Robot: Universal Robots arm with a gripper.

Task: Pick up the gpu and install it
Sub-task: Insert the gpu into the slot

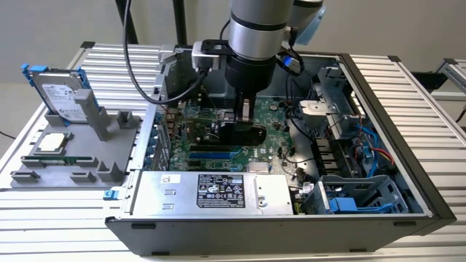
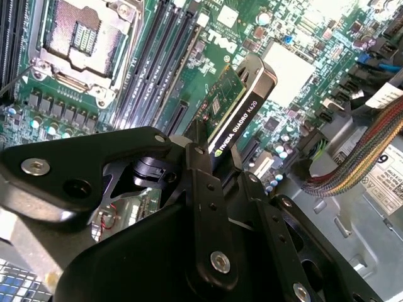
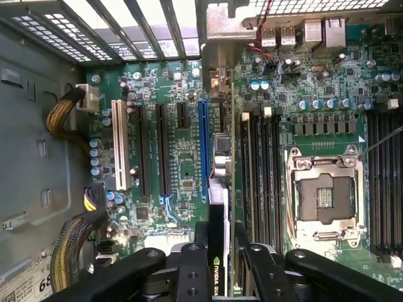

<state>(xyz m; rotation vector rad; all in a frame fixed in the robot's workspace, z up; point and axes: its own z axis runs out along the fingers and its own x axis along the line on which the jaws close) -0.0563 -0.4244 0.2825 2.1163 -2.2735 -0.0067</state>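
Exterior view: my gripper (image 1: 245, 130) is down inside the open computer case (image 1: 378, 71), over the motherboard (image 1: 273, 143), clamped on the gpu (image 1: 243, 134), which reads as a dark block just above the board.

Second wrist view: gpu (image 2: 234, 108) held on edge between the gripper fingers (image 2: 203, 182), black cooler face outward, green board behind, poised above the motherboard's slots.

First wrist view: the card (image 3: 220, 189) hangs edge-on just beside the blue slot (image 3: 203, 148) on the motherboard (image 3: 176, 163).

Handling, as I judge it: light, stiff, fragile (bare circuitry). Hold by the cooler and board edges, never the contact edge.
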